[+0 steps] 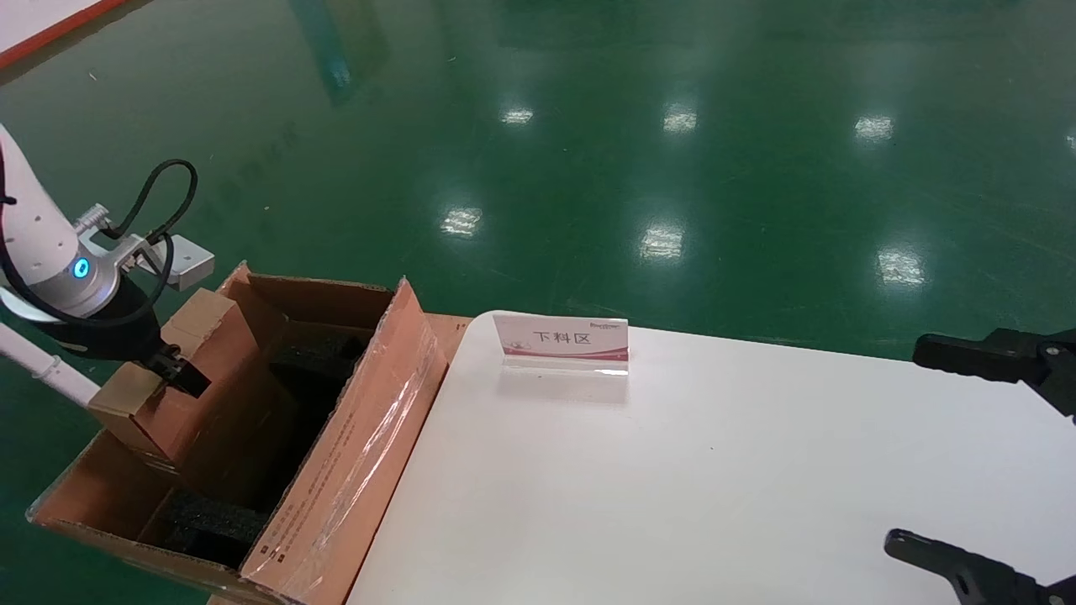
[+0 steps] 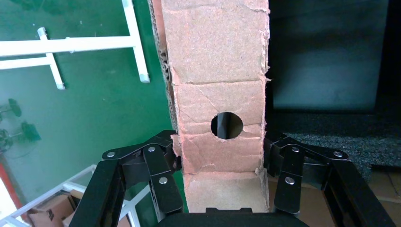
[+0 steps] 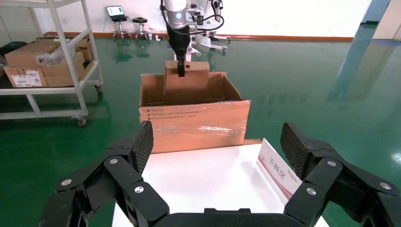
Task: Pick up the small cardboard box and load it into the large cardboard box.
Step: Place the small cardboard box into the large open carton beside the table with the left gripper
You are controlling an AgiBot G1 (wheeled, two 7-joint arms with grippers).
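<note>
- The small cardboard box [image 1: 168,378] is held on edge at the left of the head frame, its lower part already sunk between the walls of the large cardboard box [image 1: 353,470]; its tan top edge stands above the rim.
- In the left wrist frame the narrow face with the round hole [image 2: 227,125] fills the centre, pinched from both sides.
- The left gripper [image 1: 172,368] is clamped on the small box's upper edge, pads [image 2: 176,158] pressed to the cardboard.
- Black foam inserts [image 1: 214,521] are seen inside the carton, lower left and further back; whether the small box touches them cannot be told.
- Judged progress: pick-up done, carry done, lowering partly done. Left to do: seating the box fully and letting go.
- The right gripper [image 3: 217,142] is parked with fingers spread wide over the white table [image 1: 714,470], lower right of the head frame, holding nothing.
- A sign card [image 1: 561,342] stands at the table's far edge.
</note>
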